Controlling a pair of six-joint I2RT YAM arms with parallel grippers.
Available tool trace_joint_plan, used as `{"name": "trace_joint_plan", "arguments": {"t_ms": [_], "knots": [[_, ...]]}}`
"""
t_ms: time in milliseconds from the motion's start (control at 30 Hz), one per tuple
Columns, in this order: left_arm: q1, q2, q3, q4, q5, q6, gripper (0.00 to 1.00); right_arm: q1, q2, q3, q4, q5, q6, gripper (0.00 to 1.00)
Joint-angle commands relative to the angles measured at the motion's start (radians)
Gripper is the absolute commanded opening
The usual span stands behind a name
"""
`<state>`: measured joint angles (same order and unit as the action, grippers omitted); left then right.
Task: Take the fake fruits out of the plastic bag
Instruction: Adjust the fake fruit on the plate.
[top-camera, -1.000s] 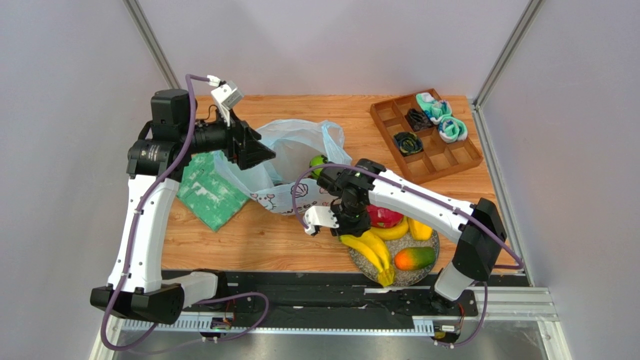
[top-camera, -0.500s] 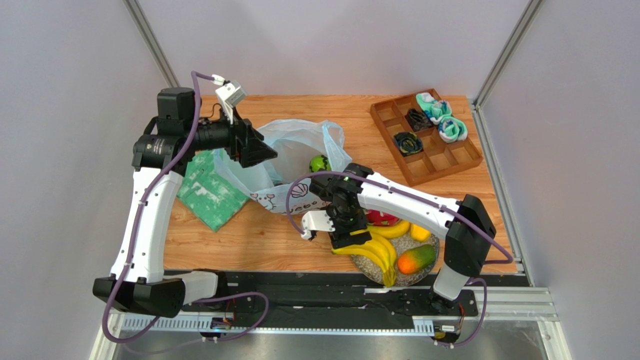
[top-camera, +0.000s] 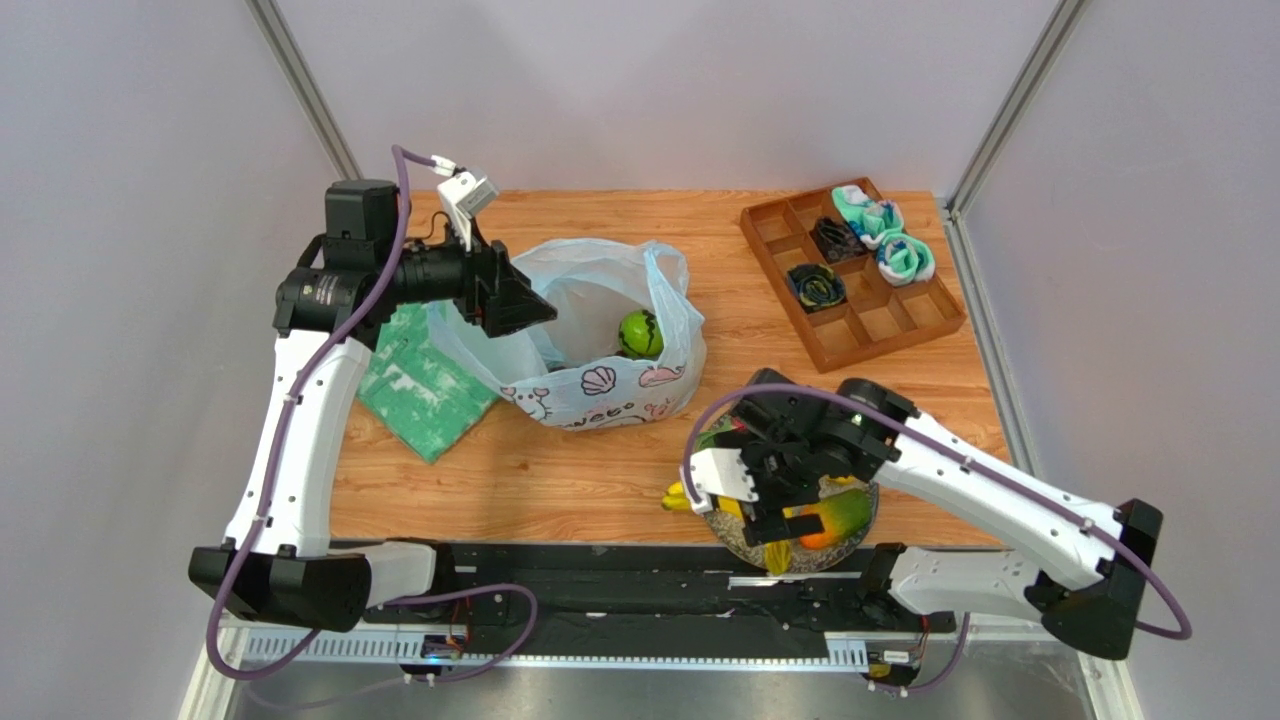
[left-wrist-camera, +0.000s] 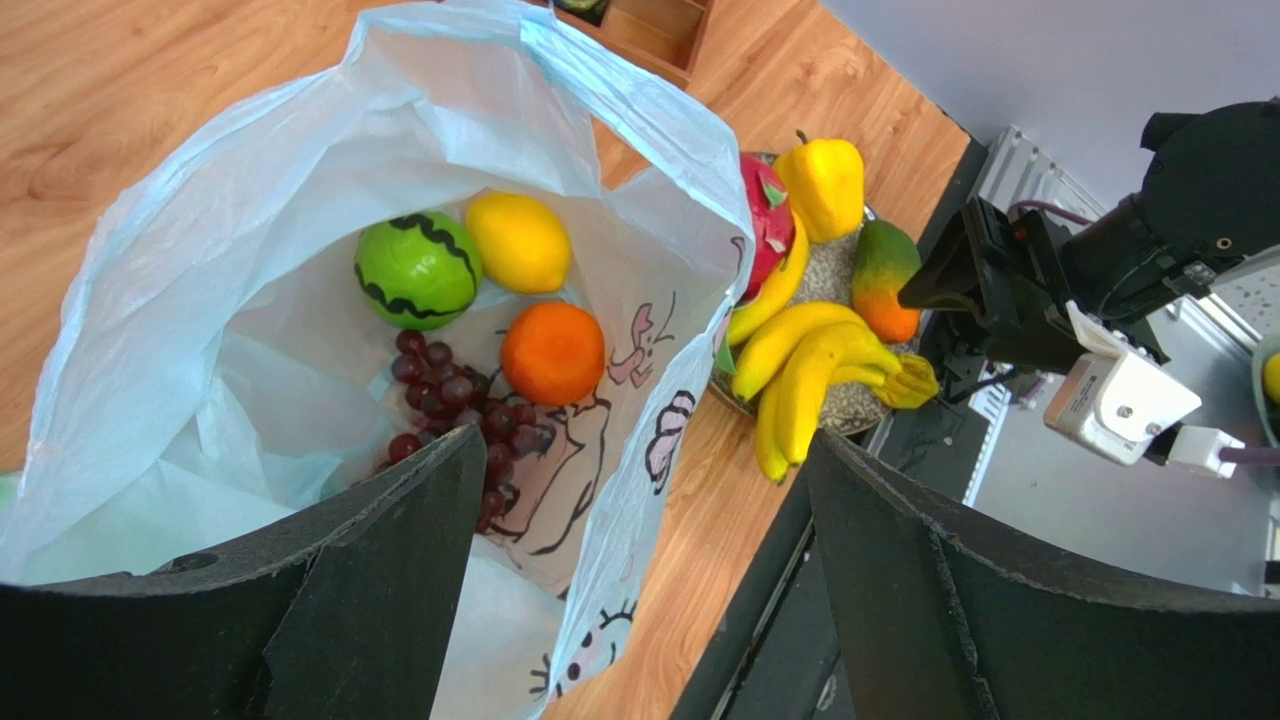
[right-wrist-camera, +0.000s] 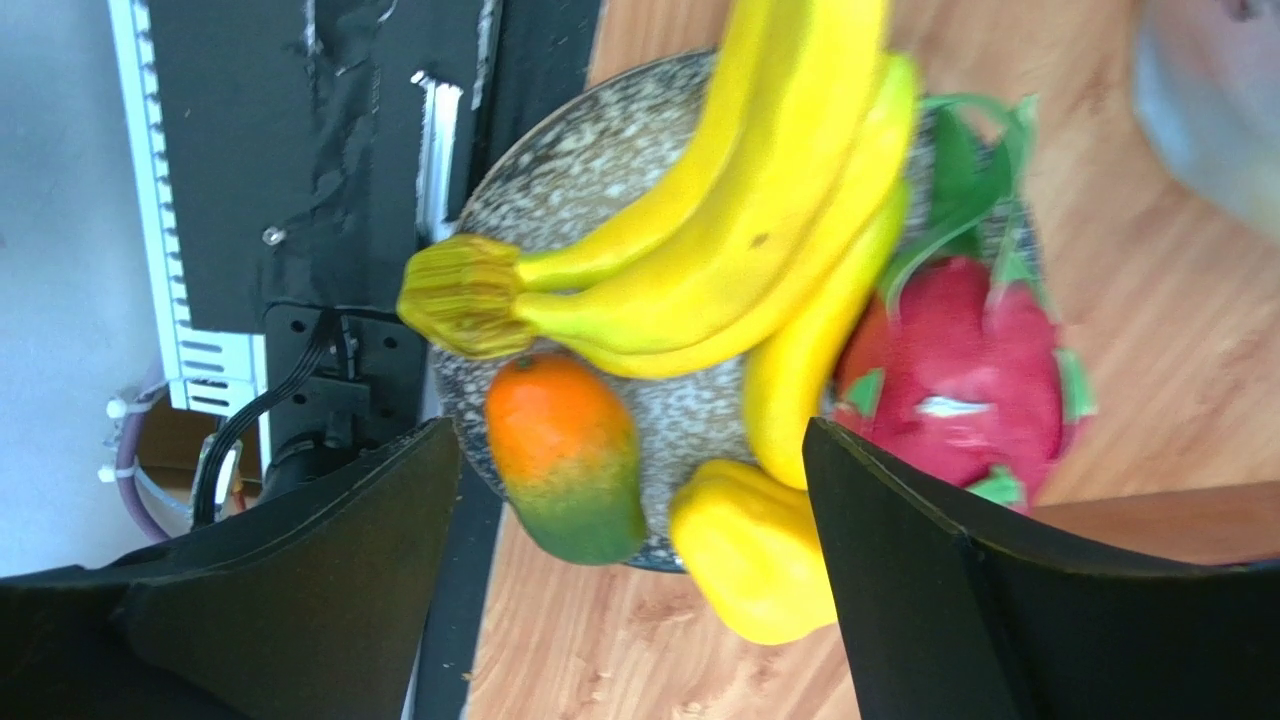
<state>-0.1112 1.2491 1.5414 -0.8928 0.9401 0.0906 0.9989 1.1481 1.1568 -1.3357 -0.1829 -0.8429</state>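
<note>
The pale-blue plastic bag (top-camera: 601, 360) lies open in the middle of the table. In the left wrist view the plastic bag (left-wrist-camera: 226, 195) holds a green striped ball (left-wrist-camera: 416, 267), a lemon (left-wrist-camera: 517, 240), an orange (left-wrist-camera: 552, 354) and dark grapes (left-wrist-camera: 451, 398). My left gripper (top-camera: 529, 308) is open above the bag's left rim, and nothing is between its fingers (left-wrist-camera: 376, 600). My right gripper (top-camera: 781, 495) hangs open over a speckled plate (right-wrist-camera: 601, 165). On the plate lie bananas (right-wrist-camera: 721, 255), a mango (right-wrist-camera: 564, 458), a yellow pepper (right-wrist-camera: 751, 555) and a dragon fruit (right-wrist-camera: 962, 375).
A wooden divided tray (top-camera: 849, 270) with rolled socks stands at the back right. A green patterned cloth (top-camera: 421, 383) lies left of the bag, under the left arm. The plate (top-camera: 819, 555) sits at the table's near edge, by the black base rail.
My right arm has swung away from the bag's side toward the near edge, over the plate, and its jaws have opened. The left arm has hardly moved.
</note>
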Motion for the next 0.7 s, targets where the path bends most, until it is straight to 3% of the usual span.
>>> {"name": "trace_joint_plan", "arguments": {"t_ms": [0,200,400,667], "knots": [[0.001,-0.022,-0.018,0.023,0.011,-0.006,0.86,0.006,-0.161,-0.136,0.033,-0.029,-0.112,0.87],[-0.001,-0.02,-0.047,0.022,0.009,-0.014,0.85,0.122,-0.257,-0.23,0.078,-0.033,-0.369,0.8],[-0.001,-0.027,-0.063,0.008,0.003,0.001,0.85,0.279,-0.183,-0.305,0.15,-0.035,-0.403,0.75],[-0.001,-0.053,-0.104,0.012,-0.004,0.0,0.85,0.297,-0.074,-0.33,0.093,-0.095,-0.502,0.57]]}}
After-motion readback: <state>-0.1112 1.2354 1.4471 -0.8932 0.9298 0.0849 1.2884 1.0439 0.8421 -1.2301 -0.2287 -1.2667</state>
